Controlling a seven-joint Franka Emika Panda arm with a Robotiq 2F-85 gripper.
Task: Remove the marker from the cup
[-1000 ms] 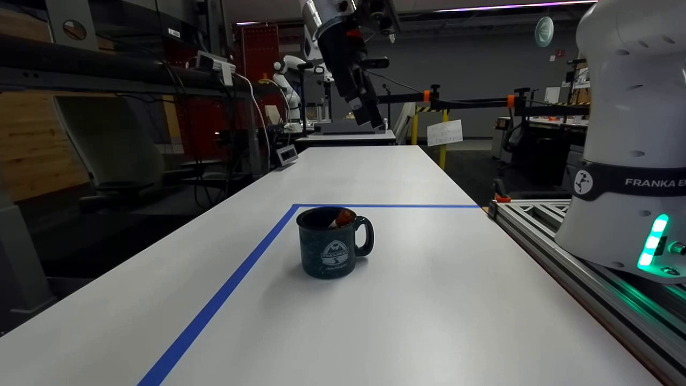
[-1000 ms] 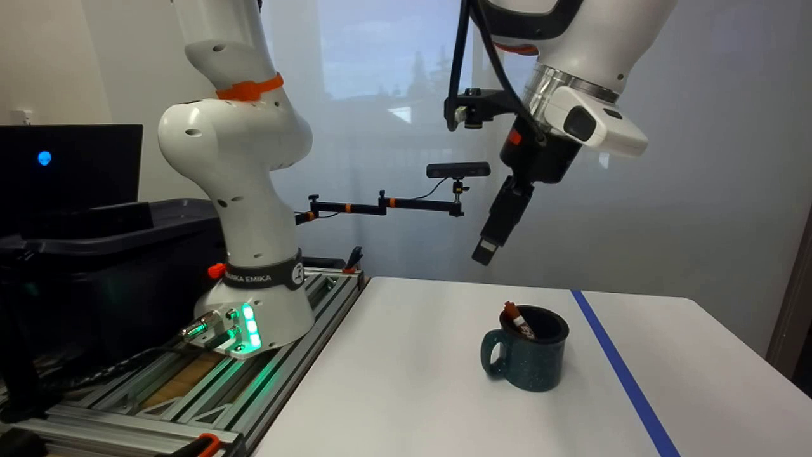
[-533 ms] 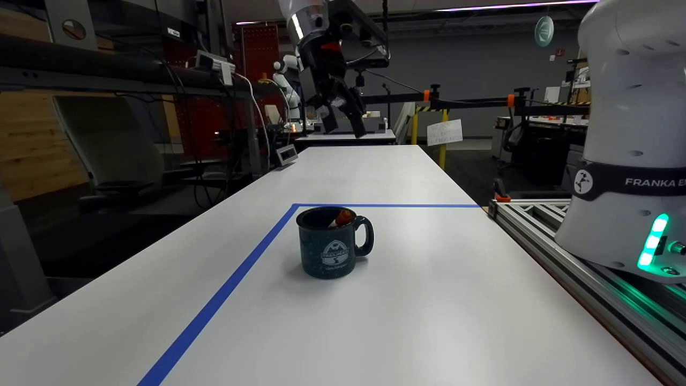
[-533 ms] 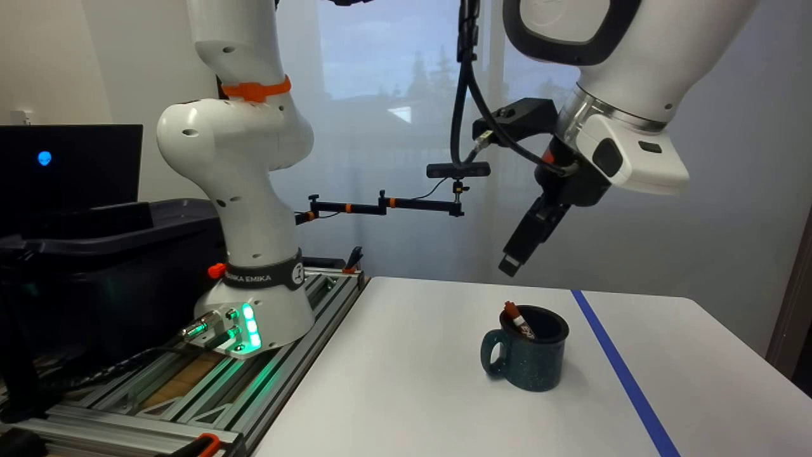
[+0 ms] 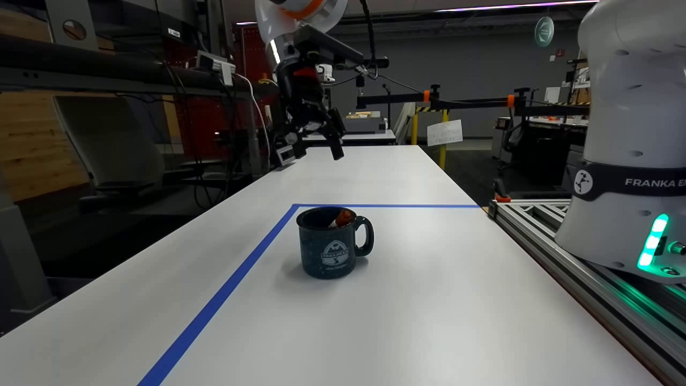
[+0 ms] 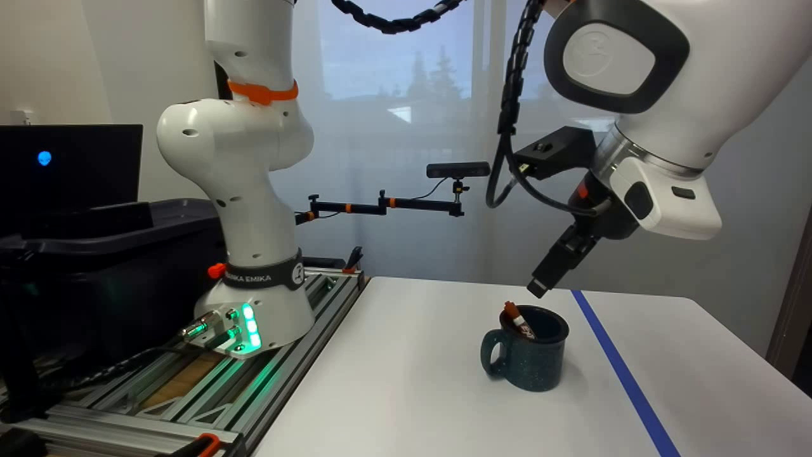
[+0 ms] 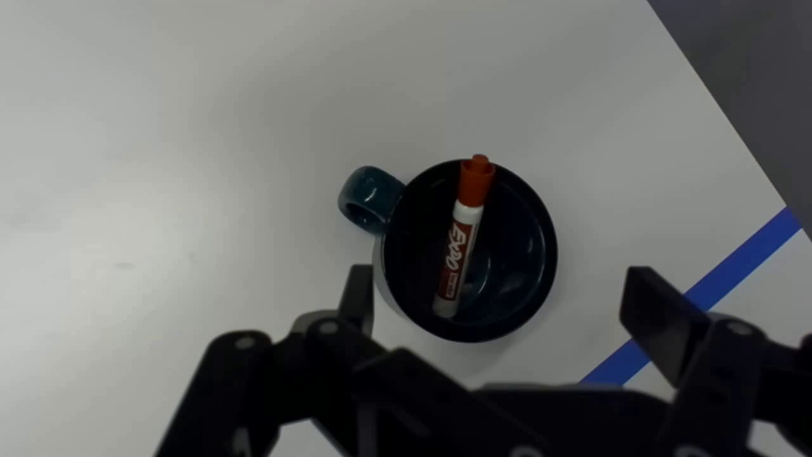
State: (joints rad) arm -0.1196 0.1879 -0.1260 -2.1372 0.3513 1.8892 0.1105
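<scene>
The cup is a dark blue-green speckled mug with a side handle and a pale emblem. It stands upright on the white table in both exterior views (image 5: 316, 249) (image 6: 536, 365), and I look into it in the wrist view (image 7: 517, 235). The marker, white with a red-brown label and orange-red cap, leans inside it, cap up at the rim (image 7: 458, 244) (image 6: 520, 322) (image 5: 344, 217). My gripper (image 7: 499, 282) is open and empty, its fingers wide apart. It hangs tilted above the table, higher than the cup, in both exterior views (image 5: 318, 154) (image 6: 537, 289), touching neither thing.
Blue tape (image 5: 230, 287) runs along the white table (image 5: 455, 300) beside and behind the cup. The robot's base (image 6: 266, 311) stands on a metal frame at the table's edge. A camera on a jointed arm (image 6: 458, 170) stands behind.
My gripper has come down steadily, moving left in an exterior view and right in an exterior view, nearer the cup's height, and has turned somewhat. Cup and marker have not moved.
</scene>
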